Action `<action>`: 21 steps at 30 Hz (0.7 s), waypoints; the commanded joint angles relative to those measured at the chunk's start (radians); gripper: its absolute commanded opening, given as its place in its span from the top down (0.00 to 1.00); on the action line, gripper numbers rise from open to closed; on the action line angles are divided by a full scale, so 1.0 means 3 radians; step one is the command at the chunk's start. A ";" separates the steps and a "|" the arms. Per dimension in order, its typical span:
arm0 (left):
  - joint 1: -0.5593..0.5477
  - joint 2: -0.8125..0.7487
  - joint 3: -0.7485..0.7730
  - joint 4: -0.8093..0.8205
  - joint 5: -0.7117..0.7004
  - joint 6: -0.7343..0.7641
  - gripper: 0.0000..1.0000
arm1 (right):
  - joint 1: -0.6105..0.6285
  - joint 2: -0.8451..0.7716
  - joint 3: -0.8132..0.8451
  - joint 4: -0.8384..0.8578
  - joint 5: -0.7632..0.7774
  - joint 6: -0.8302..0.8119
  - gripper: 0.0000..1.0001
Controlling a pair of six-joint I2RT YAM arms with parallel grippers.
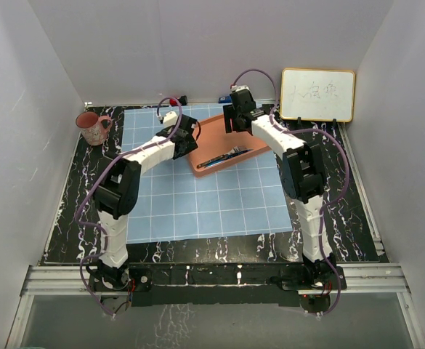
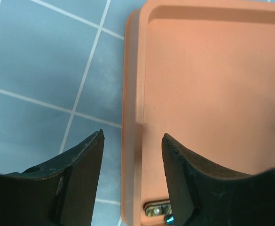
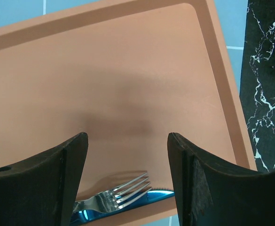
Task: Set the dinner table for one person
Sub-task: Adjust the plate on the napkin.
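Note:
The dinner table is black with white veins, and a light-blue gridded cloth covers its middle. An orange tray lies at the cloth's far edge, holding a silver fork on a blue knife. My left gripper is open and straddles the tray's left rim, one finger outside it and one inside, with a gap on both sides. My right gripper is open over the tray's floor, just behind the fork tines. Neither gripper holds anything.
A pink mug stands at the table's far left corner. A small whiteboard leans at the far right. White walls close in on three sides. Bare marbled table lies right of the tray.

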 commanded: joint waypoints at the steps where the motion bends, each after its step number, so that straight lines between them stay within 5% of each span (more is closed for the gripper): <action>1: 0.0004 0.0112 0.0227 -0.0155 -0.0341 0.0023 0.50 | -0.0051 -0.0286 -0.0102 0.0207 -0.0040 -0.0088 0.34; 7: 0.0002 0.0236 0.0319 -0.0086 -0.0241 -0.0013 0.58 | -0.0105 -0.0379 -0.0252 0.0260 -0.0032 -0.0114 0.34; 16: 0.0003 0.0275 0.0280 -0.0067 -0.0197 0.0011 1.00 | -0.0186 -0.0387 -0.0304 0.0291 0.0029 -0.0118 0.34; 21: 0.0002 0.0249 0.0270 -0.0089 -0.0210 0.0068 1.00 | -0.0260 -0.0358 -0.0274 0.0292 0.0084 -0.0182 0.33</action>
